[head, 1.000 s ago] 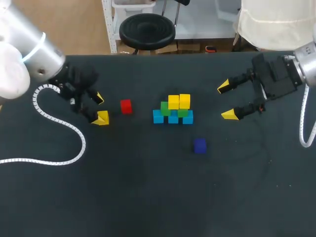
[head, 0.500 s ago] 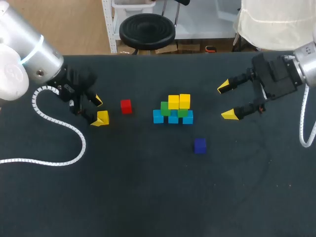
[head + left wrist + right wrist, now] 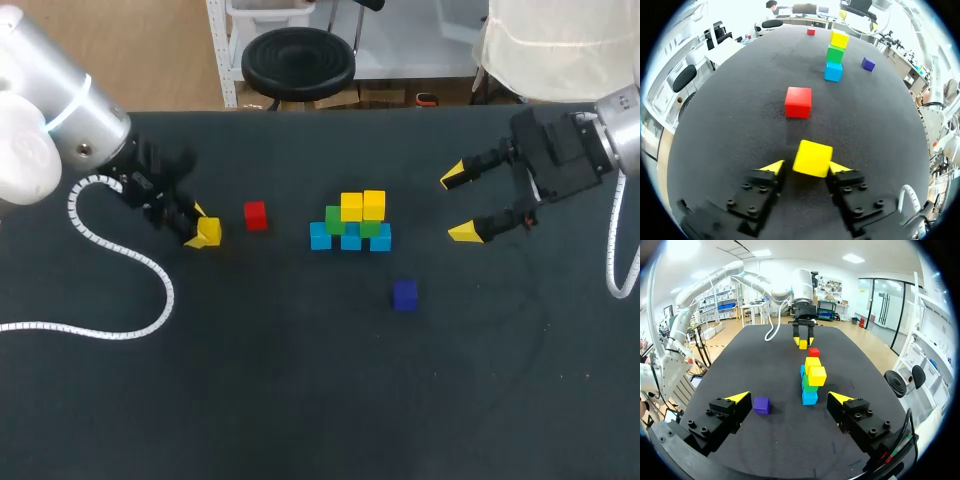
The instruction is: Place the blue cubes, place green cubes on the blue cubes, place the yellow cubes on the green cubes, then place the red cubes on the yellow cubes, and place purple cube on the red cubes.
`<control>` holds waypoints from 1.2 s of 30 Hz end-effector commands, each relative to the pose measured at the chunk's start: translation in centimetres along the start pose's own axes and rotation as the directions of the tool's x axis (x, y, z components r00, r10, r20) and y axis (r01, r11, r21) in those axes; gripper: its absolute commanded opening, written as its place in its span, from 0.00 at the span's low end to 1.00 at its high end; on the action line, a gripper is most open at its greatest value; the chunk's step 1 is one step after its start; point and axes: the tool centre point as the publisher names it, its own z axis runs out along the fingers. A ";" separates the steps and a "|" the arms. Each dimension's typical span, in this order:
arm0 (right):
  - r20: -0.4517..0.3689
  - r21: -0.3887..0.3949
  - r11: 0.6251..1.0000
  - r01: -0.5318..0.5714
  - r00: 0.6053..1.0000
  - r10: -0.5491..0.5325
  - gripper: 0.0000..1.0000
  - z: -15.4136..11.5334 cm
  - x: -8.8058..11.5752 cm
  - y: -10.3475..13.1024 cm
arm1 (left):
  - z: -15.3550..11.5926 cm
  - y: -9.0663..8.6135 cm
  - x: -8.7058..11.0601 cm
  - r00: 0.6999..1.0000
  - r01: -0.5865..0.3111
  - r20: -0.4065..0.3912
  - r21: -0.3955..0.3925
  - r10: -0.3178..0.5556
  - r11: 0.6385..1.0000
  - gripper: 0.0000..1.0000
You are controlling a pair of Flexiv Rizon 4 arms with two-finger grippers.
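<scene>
The left gripper (image 3: 806,167) is closing on a yellow cube (image 3: 812,158) (likely bound for the stack (image 3: 351,225)) while the right gripper (image 3: 457,205) hangs wide open.

Mid-table stack: three blue cubes (image 3: 320,236) in a row with gaps, two green cubes (image 3: 335,217) on them, two yellow cubes (image 3: 351,207) side by side on top. Red cube (image 3: 255,215) lies alone on the left arm's side of the stack, and purple cube (image 3: 404,294) lies alone, nearer the front. Third yellow cube (image 3: 812,158) sits between the left gripper's (image 3: 806,167) fingers, near the red cube.
</scene>
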 end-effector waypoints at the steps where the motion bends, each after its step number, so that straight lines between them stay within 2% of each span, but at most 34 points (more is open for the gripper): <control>1: 0.001 0.001 1.000 0.001 1.000 -0.001 1.00 0.0 0.0 0.0 | -0.7 -0.5 -1.0 1.000 -0.019 0.009 -0.029 0.019 0.999 0.00; 6: 0.001 0.001 1.000 0.001 1.000 -0.001 1.00 0.0 0.0 0.0 | -2.4 -1.2 -3.4 0.996 -0.079 0.027 -0.070 0.081 0.994 0.00; 13: 0.001 0.001 1.000 0.001 1.000 -0.001 1.00 0.0 0.0 0.0 | -3.8 -2.3 -6.1 0.998 -0.063 0.020 -0.111 0.065 0.992 0.00; 17: 0.001 0.001 1.000 0.001 1.000 -0.001 1.00 0.0 0.0 0.0 | -4.3 -3.4 -8.2 0.996 -0.071 0.041 -0.130 0.077 0.989 0.00; 22: 0.001 0.001 1.000 0.001 1.000 -0.001 1.00 0.0 0.0 0.0 | -3.8 -5.5 -10.5 0.993 -0.105 0.041 -0.102 0.110 0.989 0.00; 28: 0.001 0.001 1.000 0.001 1.000 -0.001 1.00 0.0 0.0 0.0 | -2.8 -7.9 -11.9 0.992 -0.118 0.046 -0.049 0.121 0.992 0.00; 36: 0.001 0.001 1.000 0.001 1.000 -0.001 1.00 0.0 0.0 0.0 | -3.1 -9.0 -12.8 0.989 -0.139 0.046 -0.047 0.142 0.989 0.00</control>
